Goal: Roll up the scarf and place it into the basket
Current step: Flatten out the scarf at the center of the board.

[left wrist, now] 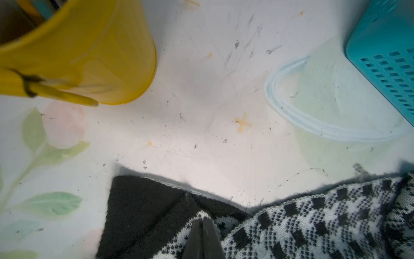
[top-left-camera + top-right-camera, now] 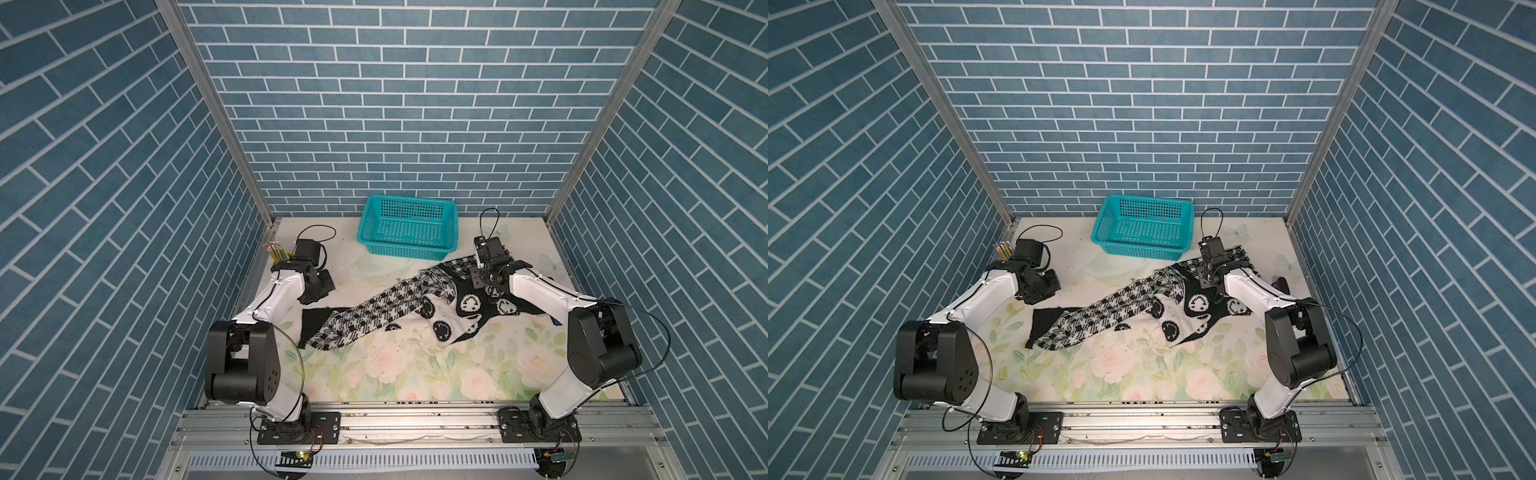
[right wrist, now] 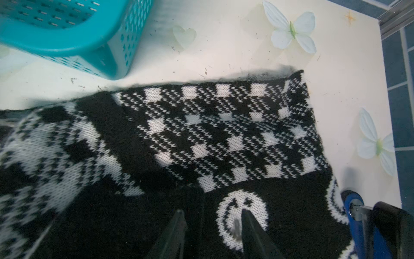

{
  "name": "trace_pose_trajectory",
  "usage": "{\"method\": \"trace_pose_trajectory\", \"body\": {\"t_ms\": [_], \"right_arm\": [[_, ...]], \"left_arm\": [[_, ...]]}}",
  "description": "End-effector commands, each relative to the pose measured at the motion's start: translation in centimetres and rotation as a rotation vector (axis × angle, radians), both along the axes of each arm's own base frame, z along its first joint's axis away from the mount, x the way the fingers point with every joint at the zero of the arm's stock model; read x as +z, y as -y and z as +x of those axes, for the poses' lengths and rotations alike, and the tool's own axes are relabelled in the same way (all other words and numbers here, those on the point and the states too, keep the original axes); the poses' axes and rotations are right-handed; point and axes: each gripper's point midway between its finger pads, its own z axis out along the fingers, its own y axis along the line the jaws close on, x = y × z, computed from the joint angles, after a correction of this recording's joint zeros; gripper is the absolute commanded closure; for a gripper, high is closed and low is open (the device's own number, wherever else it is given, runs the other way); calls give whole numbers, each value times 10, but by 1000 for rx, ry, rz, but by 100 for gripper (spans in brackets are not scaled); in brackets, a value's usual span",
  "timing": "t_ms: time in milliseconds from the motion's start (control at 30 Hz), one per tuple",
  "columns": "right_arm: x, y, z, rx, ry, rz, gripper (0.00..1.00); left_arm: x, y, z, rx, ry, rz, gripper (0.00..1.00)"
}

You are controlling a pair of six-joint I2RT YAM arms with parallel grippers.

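Observation:
The black-and-white scarf point(image 2: 374, 316) point(image 2: 1100, 320) lies crumpled across the mat from left front to right rear. Its houndstooth end point(image 1: 291, 224) points left. Its smiley part point(image 3: 224, 134) sits under the right arm. My left gripper point(image 1: 202, 220) point(image 2: 318, 295) hovers just behind and above the scarf's left end, jaws pressed together and empty. My right gripper point(image 3: 212, 213) point(image 2: 482, 282) hovers open just over a white smiley face, with black cloth showing between the fingers. The teal basket point(image 2: 405, 251) point(image 2: 1142, 249) point(image 3: 67, 44) stands empty at the rear centre, close to the scarf's far edge.
A yellow pencil cup point(image 1: 89, 56) point(image 2: 276, 257) holding pencils stands at the left rear, right behind the left wrist. A blue and black object point(image 3: 354, 213) lies by the scarf's right end. Brick-pattern walls close three sides, and the floral mat point(image 2: 415, 365) fills the front.

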Motion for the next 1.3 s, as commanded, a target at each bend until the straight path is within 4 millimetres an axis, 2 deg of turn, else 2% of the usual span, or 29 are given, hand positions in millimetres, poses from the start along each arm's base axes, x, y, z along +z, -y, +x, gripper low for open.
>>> {"method": "trace_pose_trajectory", "body": {"t_ms": [0, 67, 100, 233, 467, 567, 700, 733, 867, 900, 1033, 1267], "right_arm": [[4, 0, -5, -11, 6, 14, 55], [5, 1, -6, -13, 7, 12, 54], [5, 1, -6, -11, 8, 12, 54], [2, 1, -6, -11, 0, 9, 54], [0, -1, -6, -9, -4, 14, 54], [1, 0, -6, -10, -2, 12, 54], [1, -1, -6, -7, -2, 14, 54], [2, 0, -6, -9, -1, 13, 54], [3, 2, -8, -12, -2, 5, 54], [3, 2, -8, -11, 0, 4, 54], [3, 2, -7, -12, 0, 3, 54], [3, -1, -4, -8, -1, 9, 54]], "left_arm": [[-21, 9, -7, -27, -82, -44, 90], [-33, 18, -11, -39, -108, -96, 59], [-36, 22, -14, -41, -112, -119, 53], [-39, 24, -27, -38, -125, -125, 43], [-56, 25, -56, -44, -186, -119, 42], [-64, 22, -61, -32, -192, -102, 44], [-70, 21, -54, -25, -193, -96, 50], [-71, 23, -51, -26, -190, -105, 55], [-69, 28, -44, -31, -179, -130, 97], [-69, 28, -44, -31, -179, -130, 100], [-59, 24, -41, -24, -165, -107, 100], [-1, 9, -21, 19, -38, -29, 100]]}}
